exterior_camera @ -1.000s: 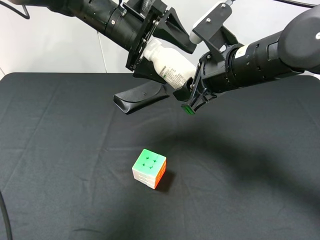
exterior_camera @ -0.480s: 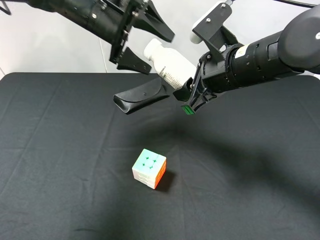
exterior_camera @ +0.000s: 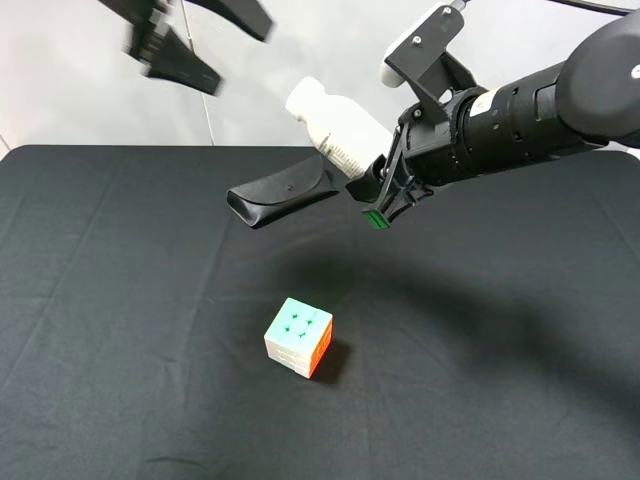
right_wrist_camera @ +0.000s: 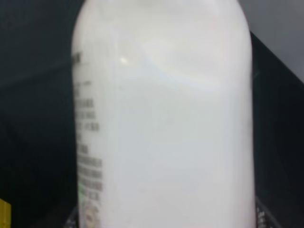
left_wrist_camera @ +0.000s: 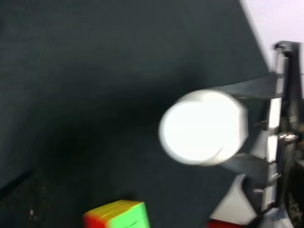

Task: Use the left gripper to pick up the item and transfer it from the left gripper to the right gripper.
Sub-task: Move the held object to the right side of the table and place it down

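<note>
The right claw, the bulky black arm end with a white block and a small green mark, is clamped on the base of the small white plastic bottle with a white cap and a printed label. The bottle juts out of the jaws toward ten o'clock in the high view, cap end free, held in the air well above the table. The right wrist view is filled by the bottle's white body and label, so the grip looks deep and snug.

The left claw, all black with two wide pointed fingers, sits blurred at eleven o'clock of the high view, well apart from the bottle. Its jaws are spread wide with nothing between them. Its wrist camera looks at the bottle's white cap end-on.

On the black cloth, the flat black glasses case lies below the bottle. The pastel puzzle cube sits at six o'clock from the case.

Judging by this, the pick-up and hand-over are done; nothing seems left beyond the arms settling.
</note>
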{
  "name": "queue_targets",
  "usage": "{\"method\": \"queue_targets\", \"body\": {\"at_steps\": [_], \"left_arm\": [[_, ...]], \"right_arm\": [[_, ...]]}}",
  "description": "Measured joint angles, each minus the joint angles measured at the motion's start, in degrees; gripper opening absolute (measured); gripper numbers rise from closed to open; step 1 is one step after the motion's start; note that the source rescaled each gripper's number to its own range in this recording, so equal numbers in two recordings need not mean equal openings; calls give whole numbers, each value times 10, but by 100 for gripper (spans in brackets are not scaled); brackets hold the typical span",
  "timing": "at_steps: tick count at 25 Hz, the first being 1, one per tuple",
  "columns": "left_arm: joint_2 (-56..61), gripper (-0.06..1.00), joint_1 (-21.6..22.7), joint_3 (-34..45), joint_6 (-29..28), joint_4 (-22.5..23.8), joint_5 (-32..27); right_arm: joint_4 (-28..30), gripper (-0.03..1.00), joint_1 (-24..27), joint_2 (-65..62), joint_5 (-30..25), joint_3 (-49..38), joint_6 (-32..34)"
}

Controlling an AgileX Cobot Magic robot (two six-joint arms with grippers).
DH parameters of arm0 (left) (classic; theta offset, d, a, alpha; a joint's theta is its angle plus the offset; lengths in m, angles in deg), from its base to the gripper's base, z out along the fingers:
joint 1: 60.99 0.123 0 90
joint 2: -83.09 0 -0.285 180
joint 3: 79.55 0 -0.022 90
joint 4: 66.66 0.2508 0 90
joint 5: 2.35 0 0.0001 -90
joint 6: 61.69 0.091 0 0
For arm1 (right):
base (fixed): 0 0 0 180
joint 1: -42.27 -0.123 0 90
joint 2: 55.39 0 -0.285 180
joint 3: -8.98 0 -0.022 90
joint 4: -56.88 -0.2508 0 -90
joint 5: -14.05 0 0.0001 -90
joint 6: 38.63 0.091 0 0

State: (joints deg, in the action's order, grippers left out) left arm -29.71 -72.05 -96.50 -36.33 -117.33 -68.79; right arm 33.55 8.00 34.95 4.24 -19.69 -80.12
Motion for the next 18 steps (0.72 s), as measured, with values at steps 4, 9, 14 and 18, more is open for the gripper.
{"method": "queue_targets", "body": {"at_steps": [4, 9, 14, 18], "left_arm": [[64, 100, 32, 0, -25, 73, -1], [171, 100, 47, 0, -112, 242, -3], [261, 100, 47, 1, -206, 397, -3], [340, 100, 47, 47, -254, 471, -3]], "right_arm": [[0, 10, 0, 0, 0, 0, 0], [0, 10, 0, 0, 0, 0, 0], [-2, 10, 0, 0, 0, 0, 2], [-2, 10, 0, 0, 0, 0, 2]]}}
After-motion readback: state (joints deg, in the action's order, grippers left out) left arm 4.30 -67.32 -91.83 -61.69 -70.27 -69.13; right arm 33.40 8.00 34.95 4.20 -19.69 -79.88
